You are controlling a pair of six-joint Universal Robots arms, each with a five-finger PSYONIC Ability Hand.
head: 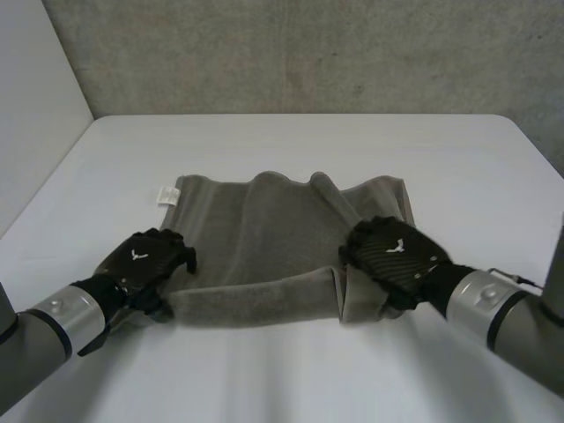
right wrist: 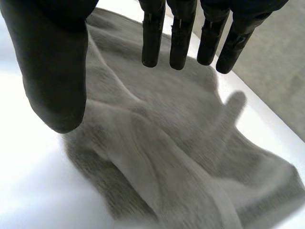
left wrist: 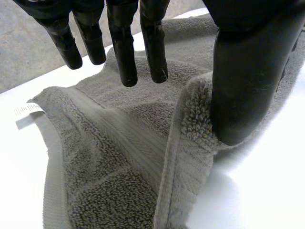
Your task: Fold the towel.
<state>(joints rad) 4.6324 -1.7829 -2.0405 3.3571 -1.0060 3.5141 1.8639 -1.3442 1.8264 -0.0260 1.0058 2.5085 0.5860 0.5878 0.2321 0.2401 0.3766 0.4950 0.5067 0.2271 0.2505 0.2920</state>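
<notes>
Fingers [left wrist: 123, 57] of the left hand [head: 145, 260] are held straight and slightly spread above the grey towel [head: 264, 238]. Nothing is gripped between them and the thumb [left wrist: 243, 81]. In the left wrist view the thumb's tip is seen right against a raised fold of the towel's edge, though firm contact cannot be told. The right hand [head: 397, 251] is likewise spread wide. Its fingers are straight and set well apart from its thumb in the right wrist view, with the towel lying loose beneath the palm and nothing held.

The towel is laid rumpled on the middle of the white table [head: 291, 141]. In the head view the 2 hands are placed at its 2 near corners, the left hand at the near left corner and the right hand at the near right corner. Between them the near edge is rolled up into 1 thick ridge. At the right hand the cloth is bunched and doubled over, and a crease runs from there toward the far edge. The far edge is wavy. At the far left corner 1 small white label [head: 166, 194] is seen, lying flat on the table.
</notes>
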